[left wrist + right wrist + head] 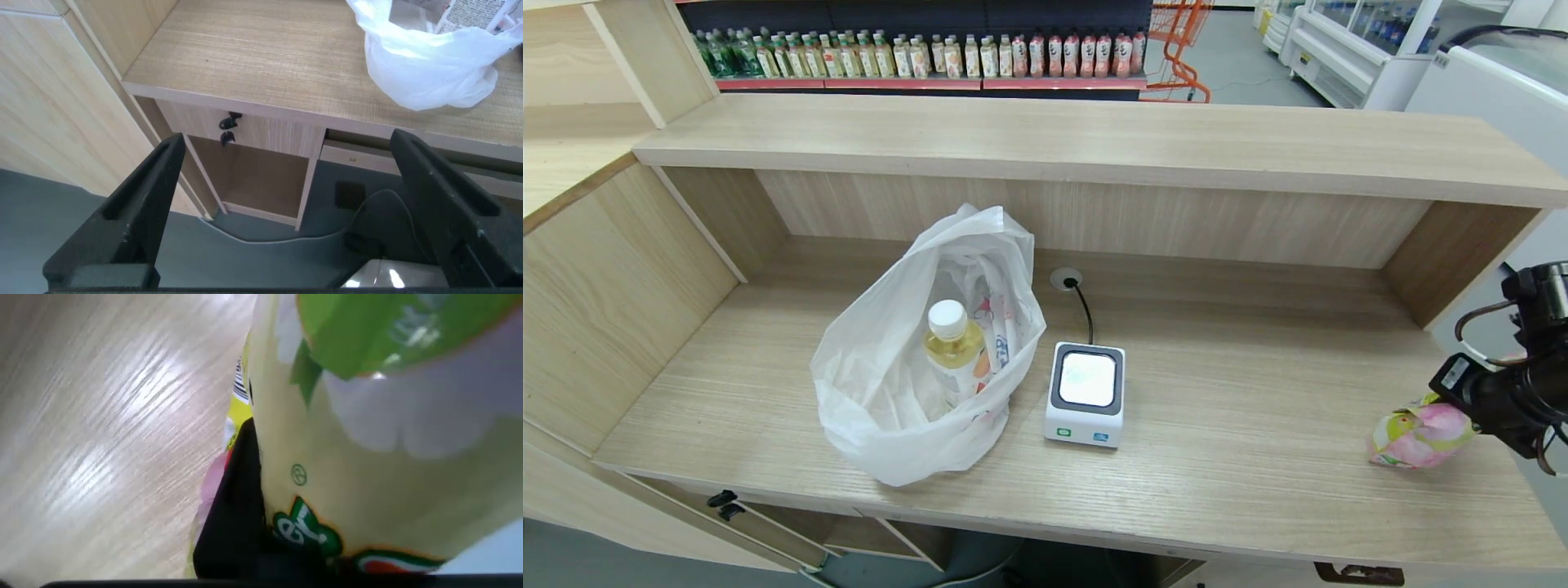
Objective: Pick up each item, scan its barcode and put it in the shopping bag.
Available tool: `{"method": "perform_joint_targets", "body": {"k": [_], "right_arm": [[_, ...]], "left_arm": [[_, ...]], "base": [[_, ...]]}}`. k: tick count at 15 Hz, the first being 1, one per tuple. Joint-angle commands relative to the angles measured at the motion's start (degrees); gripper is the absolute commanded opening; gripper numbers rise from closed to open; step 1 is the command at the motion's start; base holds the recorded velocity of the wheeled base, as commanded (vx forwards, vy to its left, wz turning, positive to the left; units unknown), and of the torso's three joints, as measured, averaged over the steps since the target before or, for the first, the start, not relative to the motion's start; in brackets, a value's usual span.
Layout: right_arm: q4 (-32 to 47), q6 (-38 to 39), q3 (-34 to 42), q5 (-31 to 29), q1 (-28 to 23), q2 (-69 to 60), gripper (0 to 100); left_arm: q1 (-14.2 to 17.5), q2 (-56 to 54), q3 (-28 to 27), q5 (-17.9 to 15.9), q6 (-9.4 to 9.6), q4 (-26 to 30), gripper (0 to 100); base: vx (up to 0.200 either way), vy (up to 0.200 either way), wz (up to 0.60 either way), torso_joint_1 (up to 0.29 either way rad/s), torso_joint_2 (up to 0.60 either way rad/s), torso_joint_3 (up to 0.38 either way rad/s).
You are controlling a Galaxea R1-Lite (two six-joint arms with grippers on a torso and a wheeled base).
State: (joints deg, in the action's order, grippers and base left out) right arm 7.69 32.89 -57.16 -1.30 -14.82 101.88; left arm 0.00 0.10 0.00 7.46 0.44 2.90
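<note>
Left gripper (286, 143): jaws spread wide and empty. It hangs above counter height in front of the counter (1241, 392), off the bag's side.
Bag (890, 408): at 9 o'clock from the scanner and just beside it, with its mouth open upward and toward the scanner.
Bottle (952, 343): stands in the bag, cap up. It looks already dealt with.
Scanner (1086, 392): mid-counter, lit window facing up, cable running off at 12 o'clock.
Packet (1417, 437): the item in hand, pink and green. It lies on the counter near the right edge, at about 3 o'clock from the scanner and well apart from it. Its long axis runs roughly 8 to 2 o'clock.
Right gripper (1474, 400): at the packet's 2 o'clock end, touching it. The jaws are closed on it.
Nearer arm: the right by far, since the left is across the counter past the bag.
Key relation: from the jaws the packet stretches toward 8 o'clock, pointing roughly at the scanner. I judge the carry runs toward 9 o'clock over the window, then on to the bag.
Barcode: a strip of bars shows at the packet's edge in the right wrist view (239, 380). Which face meets the window is uncertain.
</note>
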Motion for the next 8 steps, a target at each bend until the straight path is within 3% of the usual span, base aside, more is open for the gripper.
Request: {"method": "perform_joint_targets", "body": {"k": [1,2,5,7,8], "right_arm": [[-3.12,-7.31,-0.14,5.7,0.15,-3.53,0],[-4.97,-12.32,0.12,11.76,-0.03,-5.72,0],[-5.32,-35.18,2.23,42.0,-2.58,-11.35,0],[-5.23,-44.84,2.41,58.08,-2.58,-12.49,0],[-5.32,-46.16,2.32,64.32,-0.91,-13.28,0]], "left_arm": [[0.0,-0.01,0.0,0.01,0.0,0.0,100],[0.0,-0.01,0.0,-0.08,0.0,0.0,100],[0.0,-0.01,0.0,0.01,0.0,0.0,100],[0.0,-0.01,0.0,0.01,0.0,0.0,100],[0.0,-0.01,0.0,0.01,0.0,0.0,100]], "base": [[0.0,0.0,0.0,0.0,0.0,0.0],[0.0,0.0,0.0,0.0,0.0,0.0],[0.0,0.0,0.0,0.0,0.0,0.0],[0.0,0.0,0.0,0.0,0.0,0.0],[0.0,0.0,0.0,0.0,0.0,0.0]]}}
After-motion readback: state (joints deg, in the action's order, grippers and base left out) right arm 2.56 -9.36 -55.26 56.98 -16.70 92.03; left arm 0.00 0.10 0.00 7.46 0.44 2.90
